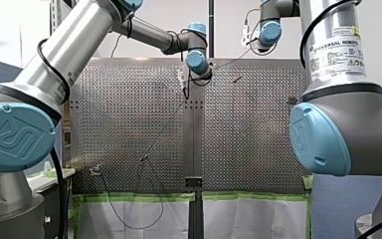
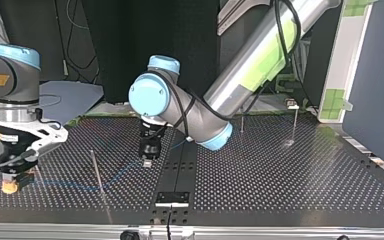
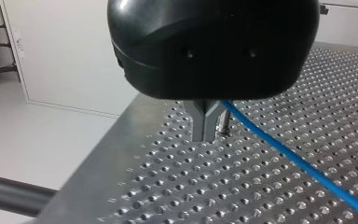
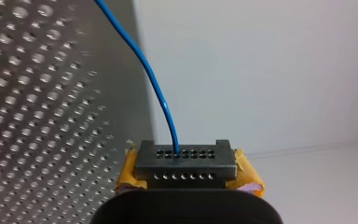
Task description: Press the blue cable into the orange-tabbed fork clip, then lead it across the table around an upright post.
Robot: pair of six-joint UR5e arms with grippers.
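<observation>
Blue cable (image 2: 75,187) stretched low over the holey table (image 2: 280,190) in the top view, from my right gripper (image 2: 11,186) at the left edge to my left gripper (image 2: 148,161) near the middle, close by the foot of a thin post (image 2: 96,170); right one's yellow pads (image 4: 249,179) squeezed on the cable's end; left one's metal fingers (image 3: 208,126) pinched tight on the cable, just beside a small peg (image 3: 223,127).

Silver arms (image 1: 79,45), blue joint caps (image 1: 10,137), black left pincer (image 3: 207,137).
</observation>
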